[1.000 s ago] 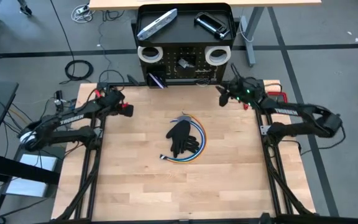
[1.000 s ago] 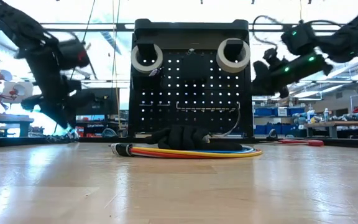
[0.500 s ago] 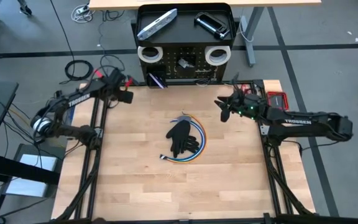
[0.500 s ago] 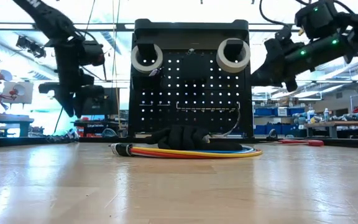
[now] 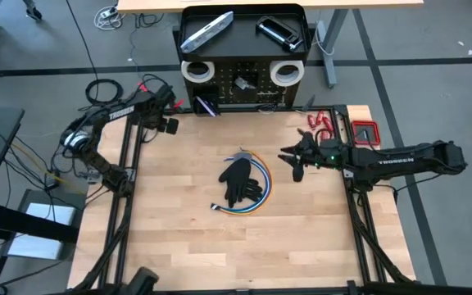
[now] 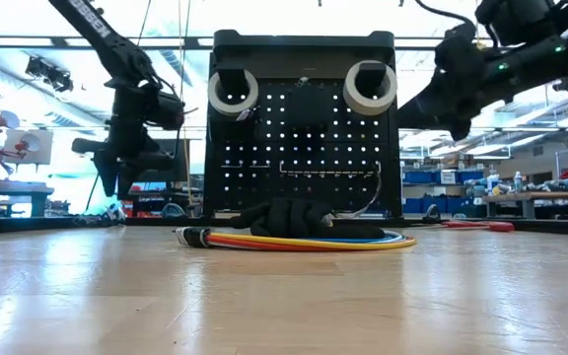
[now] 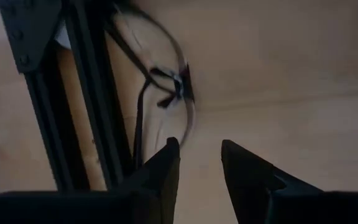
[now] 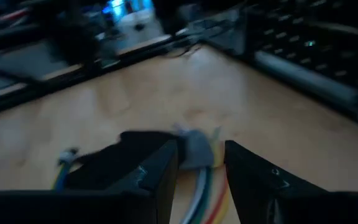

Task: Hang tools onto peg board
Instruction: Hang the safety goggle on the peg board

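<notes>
My left claw [image 5: 169, 124] hangs in the air at the far left corner of the tabletop [image 5: 187, 238]. Its own camera shows the two fingers [image 7: 166, 168] standing apart with bare wood in the gap, so it is spread and empty. My right claw [image 5: 292, 161] is above the right half of the tabletop, between the right edge and the middle, pointing toward the centre. Its fingers [image 8: 157, 171] are parted too, with nothing between them.

In the middle of the tabletop I see a black glove [image 5: 239, 181] lying on a coil of multicoloured cable [image 5: 262, 197]. From table height the glove sits as a dark mound on top of the coil.

The peg board [image 5: 244, 82] stands just past the far edge, at its middle. One white tape roll [image 6: 233, 92] hangs at its upper left and a second white tape roll [image 6: 370, 88] at its upper right, both on pegs. A small grey metal piece [image 5: 242, 83] sits on the panel between them, and a purple-handled tool [image 5: 206, 106] is low on the left side of the panel. On the tray top of the board lie a silver-grey flat bar [image 5: 206, 31] to the left and a black clamp [image 5: 279, 32] to the right.

At the far right corner I can see some small red-handled tools [image 5: 321, 121] and a red-framed item [image 5: 365, 133] by the edge.
</notes>
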`<state>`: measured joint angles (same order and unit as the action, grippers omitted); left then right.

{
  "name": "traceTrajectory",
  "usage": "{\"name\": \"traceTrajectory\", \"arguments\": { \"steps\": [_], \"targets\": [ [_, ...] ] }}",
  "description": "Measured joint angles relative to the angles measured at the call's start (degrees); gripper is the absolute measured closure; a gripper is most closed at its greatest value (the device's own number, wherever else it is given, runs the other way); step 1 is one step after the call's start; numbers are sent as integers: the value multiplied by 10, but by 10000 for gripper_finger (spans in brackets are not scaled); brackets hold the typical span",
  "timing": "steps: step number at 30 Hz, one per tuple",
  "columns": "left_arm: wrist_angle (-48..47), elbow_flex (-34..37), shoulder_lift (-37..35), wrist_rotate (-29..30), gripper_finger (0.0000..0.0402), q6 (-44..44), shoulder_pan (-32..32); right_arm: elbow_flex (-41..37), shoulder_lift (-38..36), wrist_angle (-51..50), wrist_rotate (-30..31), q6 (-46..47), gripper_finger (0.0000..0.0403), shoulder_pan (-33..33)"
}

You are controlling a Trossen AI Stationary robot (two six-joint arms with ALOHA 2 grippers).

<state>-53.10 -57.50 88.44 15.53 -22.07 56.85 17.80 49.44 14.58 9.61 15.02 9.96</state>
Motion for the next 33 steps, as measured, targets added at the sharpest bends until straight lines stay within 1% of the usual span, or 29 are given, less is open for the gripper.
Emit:
{"name": "traceTrajectory", "arguments": {
  "steps": [2,4,6,8,13,16,19,25,26,29,33],
  "targets": [
    [-50,-37,30,-4,275,6,8,0,-5,-21,-4,3,261,-29],
    [-94,-79,74,-7,275,11,19,0,-5,-31,-27,4,261,-61],
    [-155,-119,120,-28,275,11,29,0,-3,-30,-45,11,261,-97],
    [-193,-152,161,-32,275,16,36,0,-1,-31,-39,27,261,-133],
    [-270,-213,227,-32,275,26,45,0,19,-20,65,45,260,-235],
    [-335,-249,245,-37,275,44,48,0,32,-13,105,40,261,-275],
    [-341,-263,248,-49,275,48,57,0,45,4,118,40,261,-296],
    [-319,-278,249,-62,275,-7,75,0,59,61,117,58,260,-328],
    [-308,-278,249,-58,275,-21,75,0,60,76,115,55,260,-333],
    [-296,-272,252,-46,275,-26,75,0,62,99,115,43,260,-348],
    [-299,-271,281,-17,275,-40,68,0,62,111,114,45,260,-357]
  ]
}}
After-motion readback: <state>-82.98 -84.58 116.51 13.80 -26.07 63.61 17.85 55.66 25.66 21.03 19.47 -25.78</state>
